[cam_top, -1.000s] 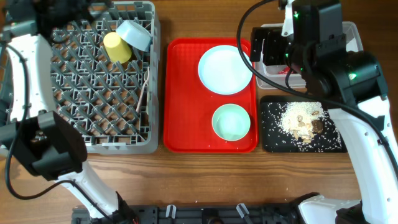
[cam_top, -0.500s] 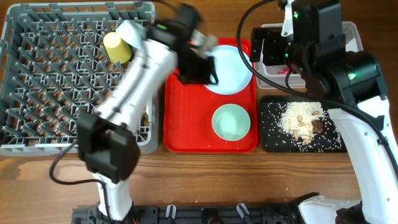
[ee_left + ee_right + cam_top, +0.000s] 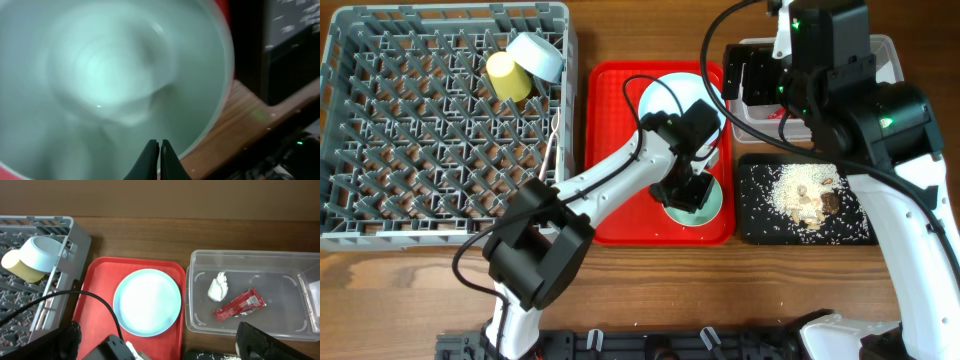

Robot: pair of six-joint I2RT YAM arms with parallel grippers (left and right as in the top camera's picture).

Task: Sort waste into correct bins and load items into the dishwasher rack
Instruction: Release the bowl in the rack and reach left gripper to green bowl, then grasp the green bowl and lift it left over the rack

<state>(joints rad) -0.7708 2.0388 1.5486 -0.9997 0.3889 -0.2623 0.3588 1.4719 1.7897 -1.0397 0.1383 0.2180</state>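
1. The left end effector [image 3: 160, 152], fingers together, has swung from the round light blue plate [image 3: 147, 301] to over the mint-green bowl [image 3: 125, 75].
2. Done: small yellow cup [image 3: 505, 75] in the large grey pegged rack [image 3: 420, 130]; crumpled white napkin [image 3: 218, 287] and red printed wrapper [image 3: 239, 305] in the clear plastic tub [image 3: 250, 260]; rice scraps [image 3: 805, 190] on the shallow black tray [image 3: 752, 200].
3. Left: plate and bowl, both on the red tray [image 3: 610, 150].
4. The right end effector [image 3: 748, 82] hangs spread, empty, above the tub.
5. Blur hides any contact with the bowl; spoon and fork are unclear.

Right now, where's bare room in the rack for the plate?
Free: most of the dishwasher rack, its whole left half and front rows, left of the white utensil and in front of the yellow cup. Crowded: the back-right corner, where the cup and a pale blue bowl sit.
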